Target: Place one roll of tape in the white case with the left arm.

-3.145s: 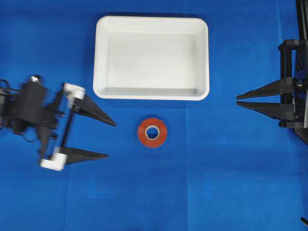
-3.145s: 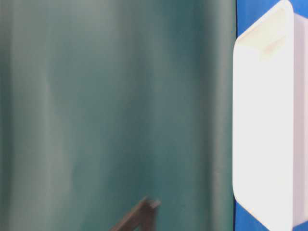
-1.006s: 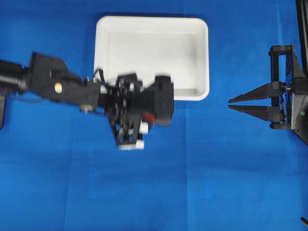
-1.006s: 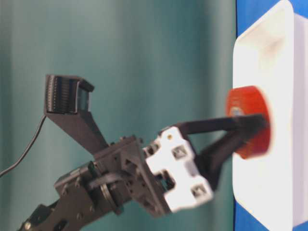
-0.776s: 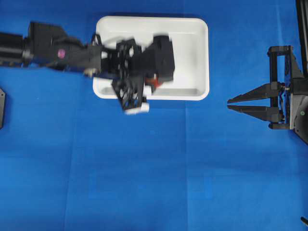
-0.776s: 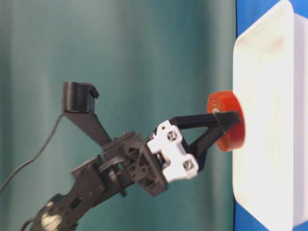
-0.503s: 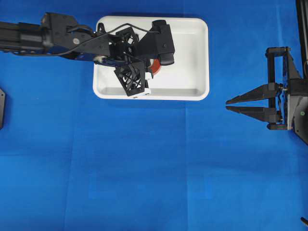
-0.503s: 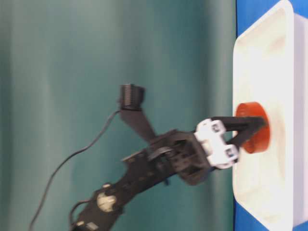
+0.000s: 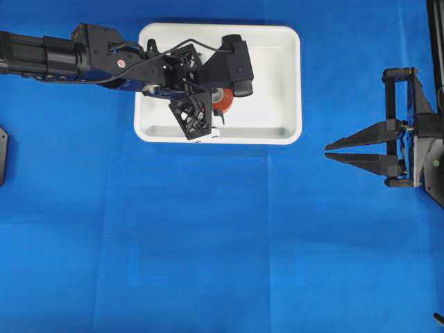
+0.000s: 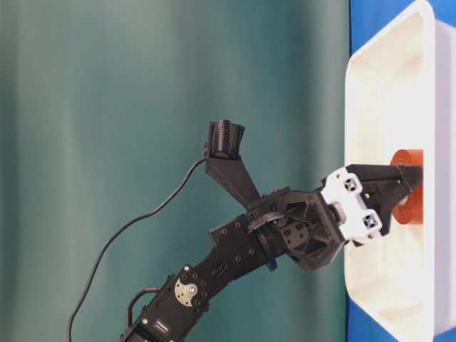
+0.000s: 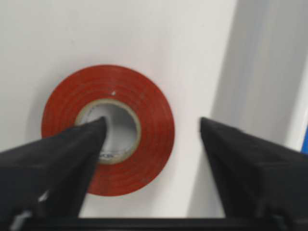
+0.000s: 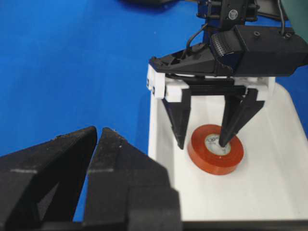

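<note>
The left end effector (image 12: 201, 140) has just spread open, freeing the roll of tape (image 12: 215, 148), now flat in the white case (image 9: 277, 132), upper centre overhead; placement looks done.

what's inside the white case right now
The roll of tape lies flat on the floor of the white case, with the open left gripper straddling one side of it. The arm hides part of the floor from overhead.

Just a plain blue cloth (image 9: 208, 243) spread flat over the table, faint fold creases showing. Behind it, a dull green curtain (image 10: 142, 107), hanging in soft folds.
</note>
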